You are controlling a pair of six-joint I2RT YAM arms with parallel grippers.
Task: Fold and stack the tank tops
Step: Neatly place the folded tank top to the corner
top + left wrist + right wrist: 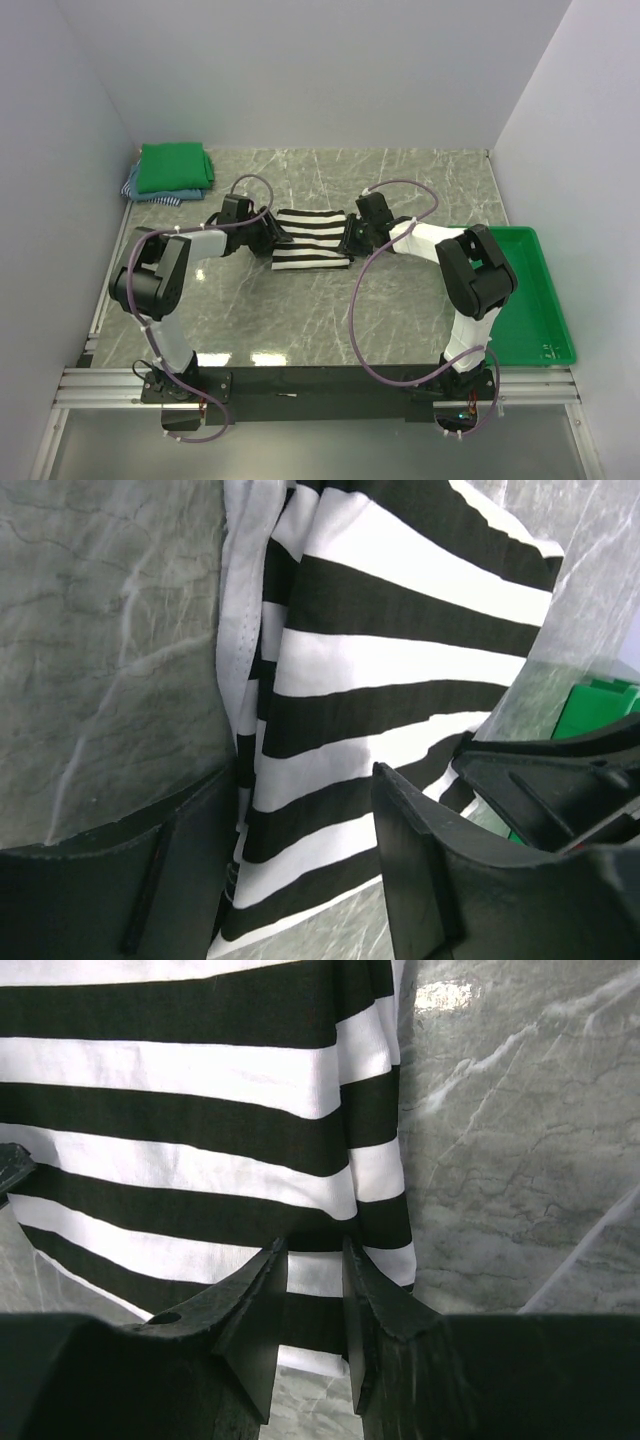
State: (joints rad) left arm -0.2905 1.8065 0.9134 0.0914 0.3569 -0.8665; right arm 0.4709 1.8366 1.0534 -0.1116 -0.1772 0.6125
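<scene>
The black-and-white striped tank top [312,238] lies folded flat in the middle of the table. My left gripper [272,232] is at its left edge. In the left wrist view the gripper [305,780] is wide open with the striped fabric [390,660] lying between its fingers. My right gripper [350,238] is at the top's right edge. In the right wrist view the gripper [315,1250] has a narrow gap over the flat striped fabric [180,1120], which is not bunched. A folded green tank top [175,167] sits on a blue one [135,187] at the back left.
A rigid green tray [535,300] lies along the table's right side; a corner of it shows in the left wrist view [595,705]. The right gripper's black body [560,780] is close across the shirt. White walls enclose the back and sides.
</scene>
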